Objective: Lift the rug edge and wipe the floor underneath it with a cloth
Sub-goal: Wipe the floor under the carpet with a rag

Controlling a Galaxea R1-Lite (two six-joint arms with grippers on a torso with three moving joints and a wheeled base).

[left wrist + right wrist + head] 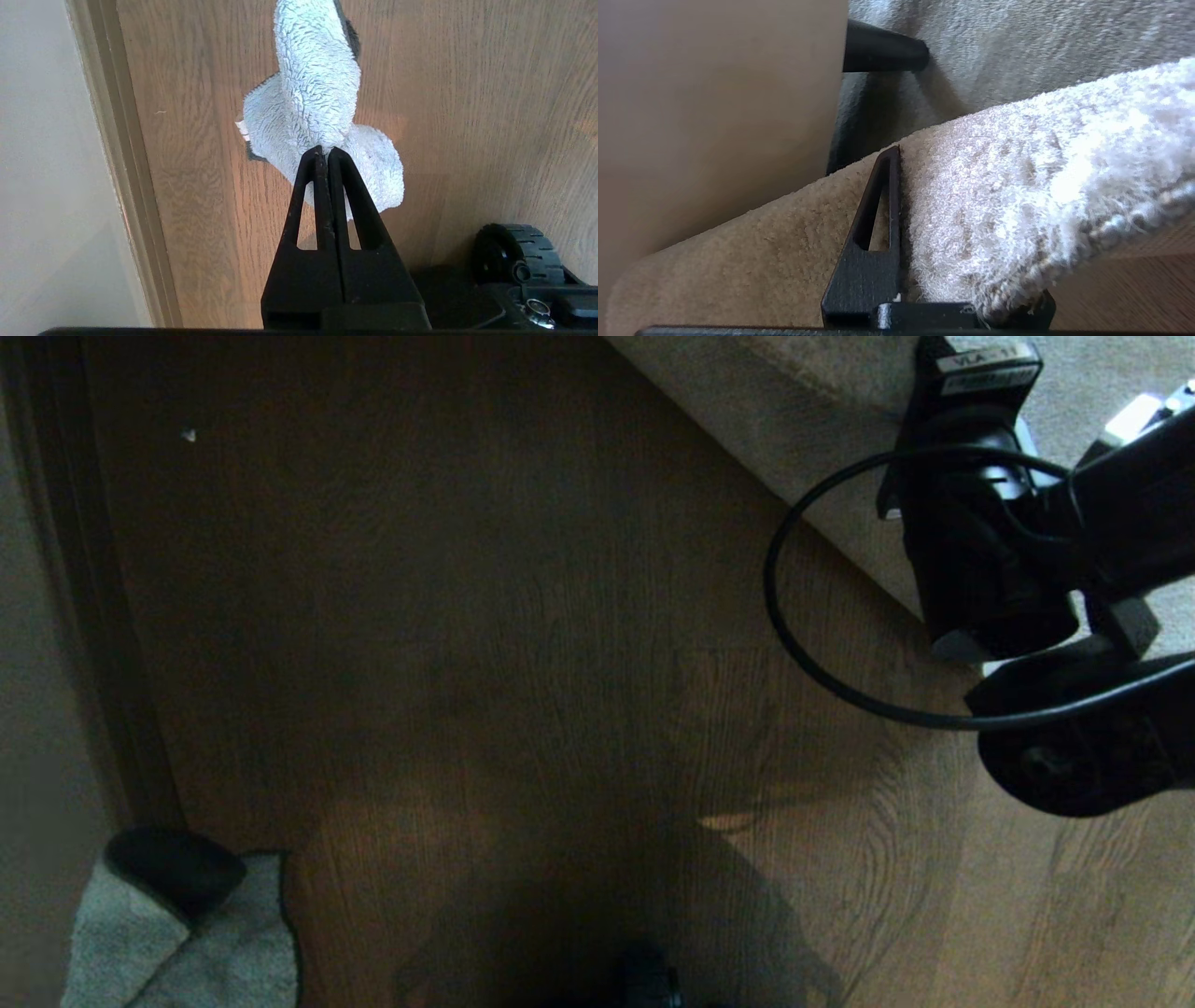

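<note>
The rug edge [1017, 186], pale plush with a stitched border, is pinched in my right gripper [952, 182], which is shut on it. One black finger [878, 224] lies against the pile and the other is hidden under the rug. The edge stands raised off the brown wood floor [1134, 289]. In the head view the rug [803, 439] fills the far right corner, with my right arm [990, 551] over its border. My left gripper [324, 151] is shut on the pale terry cloth [317, 93], which hangs over the floor [467, 116] at the near left. The cloth [224, 952] also shows in the head view.
A baseboard and wall [117, 163] run along the left side, close to the cloth. A black furniture leg [882, 46] stands on the rug beside a beige panel [714, 116]. My base's wheel [509, 252] sits near the left gripper. A cable [794, 616] loops from the right arm.
</note>
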